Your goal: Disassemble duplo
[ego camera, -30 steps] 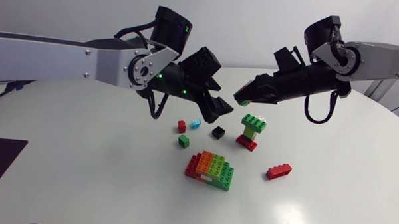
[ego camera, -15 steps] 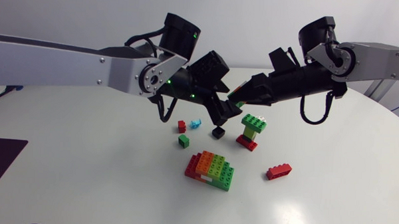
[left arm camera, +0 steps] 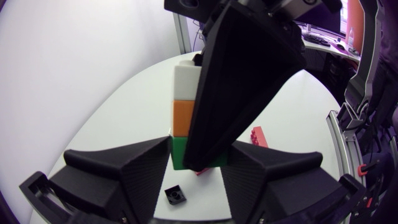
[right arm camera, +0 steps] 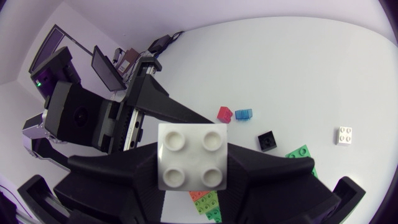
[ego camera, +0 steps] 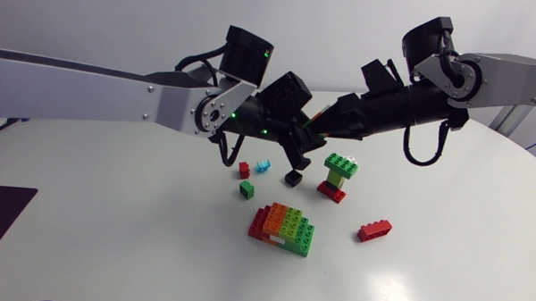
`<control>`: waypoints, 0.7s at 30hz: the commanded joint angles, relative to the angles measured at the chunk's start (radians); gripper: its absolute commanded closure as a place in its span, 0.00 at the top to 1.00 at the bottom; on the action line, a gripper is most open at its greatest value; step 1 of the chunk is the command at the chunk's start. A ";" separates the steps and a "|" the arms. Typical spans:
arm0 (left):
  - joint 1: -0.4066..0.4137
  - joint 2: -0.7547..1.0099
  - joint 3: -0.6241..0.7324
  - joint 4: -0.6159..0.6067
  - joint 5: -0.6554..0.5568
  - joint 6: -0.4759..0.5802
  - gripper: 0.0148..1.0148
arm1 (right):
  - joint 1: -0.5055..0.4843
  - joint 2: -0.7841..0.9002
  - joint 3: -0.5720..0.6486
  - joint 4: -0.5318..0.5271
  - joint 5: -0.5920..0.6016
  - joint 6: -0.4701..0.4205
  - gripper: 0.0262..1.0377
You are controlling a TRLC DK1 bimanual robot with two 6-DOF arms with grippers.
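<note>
Left hand point(left arm camera: 199, 158) moved in, straddling brick stack point(left arm camera: 185, 118), clamp unclear; right hand point(right arm camera: 194, 163) grasps stack.

no legible text, labels, numbers or signs on anything in any view

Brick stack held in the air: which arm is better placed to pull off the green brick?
Left. The right end effector holds the brick stack, so it likely acts as the anchor. The left end effector sits around the green brick at the stack's end, placed to pull it away.
</note>
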 commanded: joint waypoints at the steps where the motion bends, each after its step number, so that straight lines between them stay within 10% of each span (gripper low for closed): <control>1: 0.000 -0.012 -0.032 0.030 0.001 -0.012 0.34 | 0.000 -0.011 -0.004 -0.011 -0.020 0.011 0.23; 6: -0.001 -0.012 -0.043 0.037 0.001 -0.003 0.33 | -0.002 -0.016 -0.015 -0.011 -0.028 0.001 0.25; 12: 0.002 -0.016 -0.061 0.019 -0.004 0.014 0.33 | -0.020 -0.028 -0.007 -0.017 -0.028 -0.007 0.81; 21: 0.029 -0.042 -0.101 0.013 -0.004 0.045 0.32 | -0.051 -0.032 -0.010 -0.040 -0.026 -0.032 0.79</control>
